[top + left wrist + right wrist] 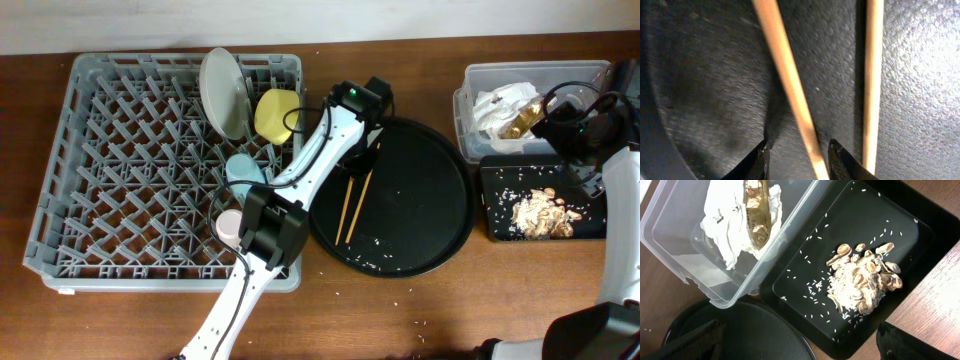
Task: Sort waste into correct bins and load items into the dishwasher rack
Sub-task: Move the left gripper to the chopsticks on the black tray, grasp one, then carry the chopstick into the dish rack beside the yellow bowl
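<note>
Two wooden chopsticks [352, 205] lie side by side on the round black tray [420, 220]. My left gripper [362, 160] is low over their upper ends. In the left wrist view it [797, 145] is open, its fingers straddling one chopstick [785, 65]; the other chopstick [872, 75] lies just outside the right finger. My right gripper [572, 125] hovers over the bins, open wide and empty [799, 330]. The grey dishwasher rack [120, 200] holds a white plate [222, 92], a yellow cup [276, 114], a light blue bowl [244, 168] and a pink cup [230, 226].
A clear plastic bin [480, 130] at the back right holds white tissue [730, 225] and a gold wrapper [757, 215]. A black bin [805, 255] in front of it holds rice and food scraps [862, 285]. Stray rice grains dot the tray and table.
</note>
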`<state>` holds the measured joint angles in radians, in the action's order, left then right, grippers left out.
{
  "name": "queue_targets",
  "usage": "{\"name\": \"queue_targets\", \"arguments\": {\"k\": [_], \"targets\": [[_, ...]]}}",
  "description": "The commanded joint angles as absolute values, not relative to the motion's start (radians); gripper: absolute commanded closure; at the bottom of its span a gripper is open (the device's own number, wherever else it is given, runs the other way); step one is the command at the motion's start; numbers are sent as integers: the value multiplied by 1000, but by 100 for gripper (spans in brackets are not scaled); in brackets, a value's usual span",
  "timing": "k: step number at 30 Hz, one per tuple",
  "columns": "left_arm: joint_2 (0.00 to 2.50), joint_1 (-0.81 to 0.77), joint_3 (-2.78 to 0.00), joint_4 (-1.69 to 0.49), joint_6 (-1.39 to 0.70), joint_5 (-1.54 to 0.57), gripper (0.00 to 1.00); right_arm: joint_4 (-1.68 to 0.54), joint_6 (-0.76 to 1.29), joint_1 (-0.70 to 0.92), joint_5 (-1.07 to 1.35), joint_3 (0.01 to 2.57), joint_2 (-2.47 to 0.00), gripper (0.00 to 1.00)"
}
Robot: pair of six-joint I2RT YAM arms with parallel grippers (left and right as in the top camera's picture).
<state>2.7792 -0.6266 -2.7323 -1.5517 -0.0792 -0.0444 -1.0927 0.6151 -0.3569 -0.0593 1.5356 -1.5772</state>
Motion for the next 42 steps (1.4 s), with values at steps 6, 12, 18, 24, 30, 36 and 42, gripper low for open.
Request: {"name": "queue_targets", "arguments": {"k": [6,12,18,24,30,36,42], "targets": [[2822,-656,-2731,-1565,-149,5,93,-1093,606,-361,-61,1544,-1579,2],[2801,-655,-2745,-1590,-149,12,100,-1093,607,-361,-61,1544,-1579,2],[2589,-612,-2922,-1689,-159,36,100,-1093,606,-361,-61,1544,-1579,2],[2230,-510,-2754,-1689,-262,144,100,-1093,607,-361,-61,1544,-1579,1],[2049,-475,-2170,-1597,-479,205,99,-1093,606,-361,-61,1544,-1579,1],[2049,-474,-1853,-1322,-476,139,100,-1093,606,-361,-61,1544,-1579,1],[2048,-476,-1858,-1295,-417,153,54,-1093,606,-361,-61,1544,-1579,2]]}}
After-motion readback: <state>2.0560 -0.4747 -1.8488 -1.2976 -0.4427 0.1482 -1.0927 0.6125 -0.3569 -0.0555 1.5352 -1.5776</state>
